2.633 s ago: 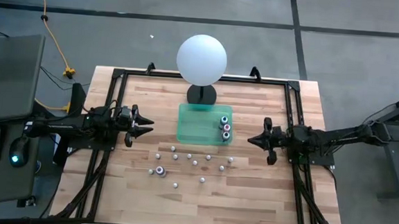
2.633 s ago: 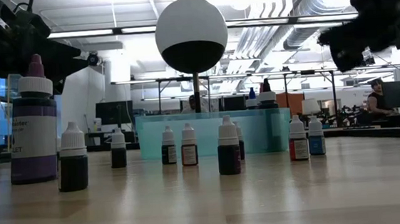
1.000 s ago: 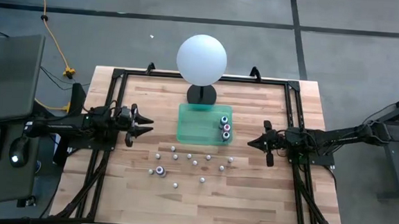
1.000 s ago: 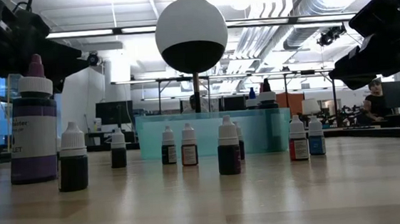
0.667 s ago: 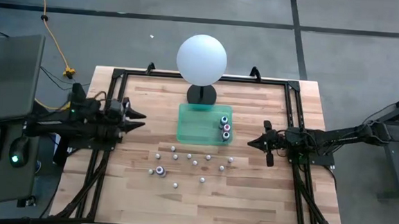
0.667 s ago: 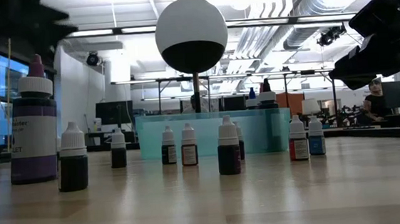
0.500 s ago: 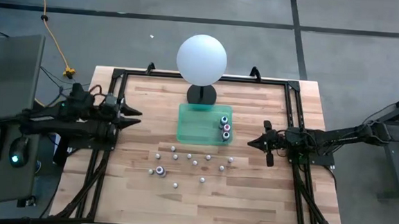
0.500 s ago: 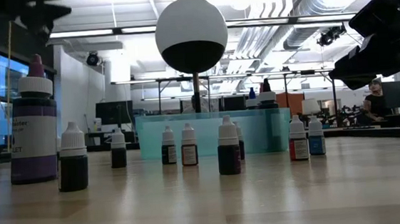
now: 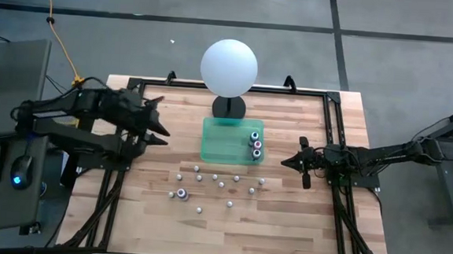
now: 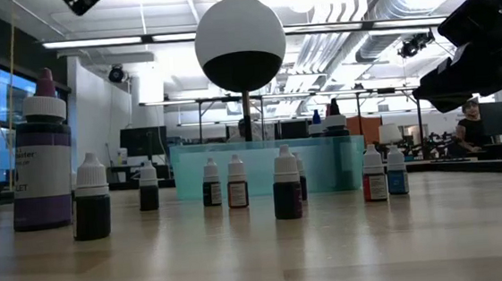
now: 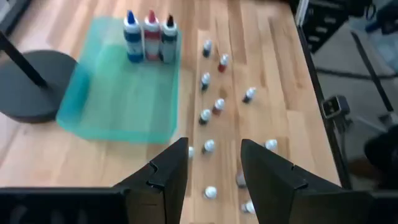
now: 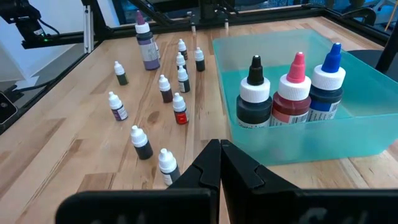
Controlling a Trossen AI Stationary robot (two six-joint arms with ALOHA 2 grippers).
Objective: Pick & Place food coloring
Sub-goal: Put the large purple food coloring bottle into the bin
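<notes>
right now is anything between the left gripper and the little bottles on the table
Nothing visible stands in the way. The left gripper, jaws open and empty, hangs above the table's left side, and the small food coloring bottles stand loose on bare wood in front of the teal tray. The right gripper, shut, waits at the right.

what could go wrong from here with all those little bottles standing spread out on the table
1. The small food coloring bottles stand spread out on the table; the left gripper, open above them, may well knock neighbours over when it descends.
2. Three larger bottles crowd one corner of the teal tray, so a drop there could topple them.
</notes>
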